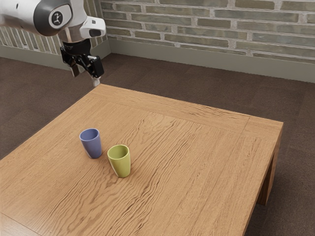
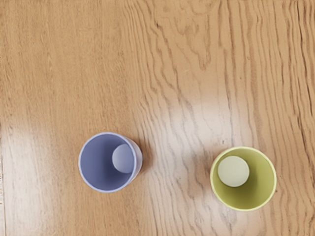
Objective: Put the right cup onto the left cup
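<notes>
Two cups stand upright on your table [image 1: 197, 147], mouths up, which suits nesting; the green cup [image 1: 122, 166], likely your right one, sits near the blue cup [image 1: 92, 147], a gap between; your empty gripper [image 1: 86, 77] hangs wide, presumably ready to take the green one.

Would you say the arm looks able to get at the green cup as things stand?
Probably yes: the gripper is open and empty, and the green cup stands upright, uncovered, with bare table between it and the blue cup.
</notes>
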`<state>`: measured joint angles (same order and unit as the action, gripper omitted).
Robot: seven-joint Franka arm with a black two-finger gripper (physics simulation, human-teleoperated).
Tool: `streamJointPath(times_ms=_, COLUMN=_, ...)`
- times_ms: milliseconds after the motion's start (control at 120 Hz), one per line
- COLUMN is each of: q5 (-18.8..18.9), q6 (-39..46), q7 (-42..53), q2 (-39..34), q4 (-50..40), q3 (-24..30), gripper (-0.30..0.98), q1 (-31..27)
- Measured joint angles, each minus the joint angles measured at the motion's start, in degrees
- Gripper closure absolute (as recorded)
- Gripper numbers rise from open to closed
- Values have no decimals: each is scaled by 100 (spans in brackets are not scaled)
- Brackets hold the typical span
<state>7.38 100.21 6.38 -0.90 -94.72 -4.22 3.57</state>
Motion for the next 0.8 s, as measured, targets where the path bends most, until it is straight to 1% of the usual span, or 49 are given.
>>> streamJointPath(times_ms=292, q5=-63, q6=182, q7=-60, q2=60, q4=-446, q3=0, gripper=0, q1=23)
streamJointPath(times_ms=500, q5=-89, q6=391, q7=-118, q2=208, q4=-1240, q3=60, gripper=0, q1=10)
streamJointPath(times_ms=625, q5=-125, q6=566, q7=-152, q2=433, q4=-1399, q3=236, gripper=0, q1=-40)
streamJointPath(times_ms=800, q5=-313, q6=880, q7=-189, q2=849, q4=-1458, q3=305, gripper=0, q1=270)
